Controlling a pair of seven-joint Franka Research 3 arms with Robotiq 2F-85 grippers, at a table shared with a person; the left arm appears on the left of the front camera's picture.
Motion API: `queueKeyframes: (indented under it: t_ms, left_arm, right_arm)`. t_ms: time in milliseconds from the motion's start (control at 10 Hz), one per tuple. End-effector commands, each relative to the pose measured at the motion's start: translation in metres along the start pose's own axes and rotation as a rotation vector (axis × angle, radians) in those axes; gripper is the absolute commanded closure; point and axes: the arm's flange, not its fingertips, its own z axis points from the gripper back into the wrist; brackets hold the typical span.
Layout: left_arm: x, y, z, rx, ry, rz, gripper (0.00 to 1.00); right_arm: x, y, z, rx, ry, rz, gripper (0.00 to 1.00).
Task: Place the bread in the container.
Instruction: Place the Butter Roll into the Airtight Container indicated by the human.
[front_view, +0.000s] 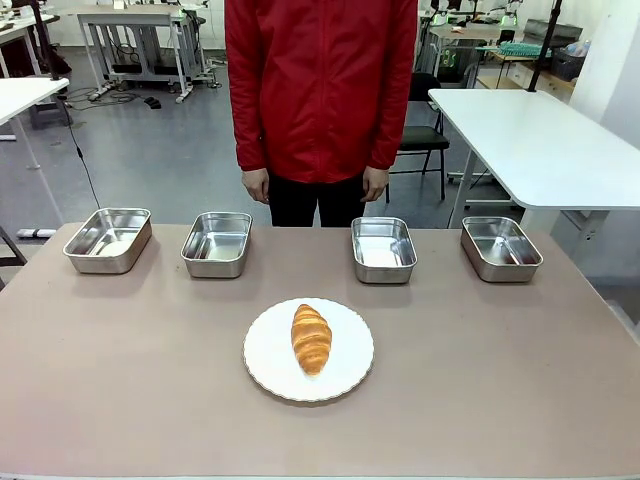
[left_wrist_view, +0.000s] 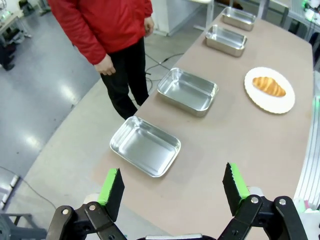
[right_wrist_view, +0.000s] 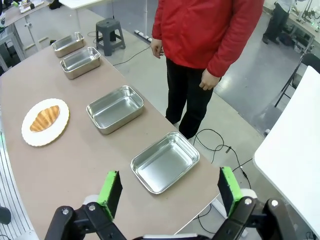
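Four identical containers (front_view: 383, 249) sit in a row along the far edge of the table (front_view: 120, 400) in the front view, all empty. The task doesn't say which one, so picking the wrong one is risk one. The bread (front_view: 311, 338) lies on a white plate (front_view: 265, 370) mid-table, nearer me than the row and well apart from every tray. The person (front_view: 320, 90) stands just behind the middle of the row with hands hanging near the table edge, so a reach there could meet a hand.

Left wrist view: my left gripper (left_wrist_view: 173, 186) hangs with jaws wide apart and nothing between them, near the left end of the table. The bread (left_wrist_view: 269, 86) is far across, so it's a long reach and approach error grows. The nearest container (left_wrist_view: 145, 146) is empty.

Right wrist view: my right gripper (right_wrist_view: 170, 189) is likewise spread and empty at the right end. The bread (right_wrist_view: 45, 118) is well off.

Grasp risks, my guess:
- The croissant looks flaky: squeeze too hard and it crushes, too light and it slips at the tapered ends.
- Fingers coming in low may scrape or drag the plate.
- Light trays may skid at release.
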Motion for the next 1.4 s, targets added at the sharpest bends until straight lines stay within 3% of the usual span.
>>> queueKeyframes:
  t_ms: [0, 600, 1300]
  left_arm:
    - [0.006, -0.018, -0.002, 0.018, -0.055, 0.049, 0.00]
    - [0.012, -0.027, -0.003, 0.057, -0.031, 0.048, 0.00]
    - [0.011, -0.023, 0.004, 0.017, -0.050, 0.024, 0.00]
  right_arm:
    - [0.002, 0.010, -0.002, -0.037, -0.013, -0.005, 0.00]
    - [0.002, 0.013, 0.000, -0.044, -0.012, 0.003, 0.00]
    - [0.002, 0.003, 0.004, -0.017, -0.006, 0.006, 0.00]
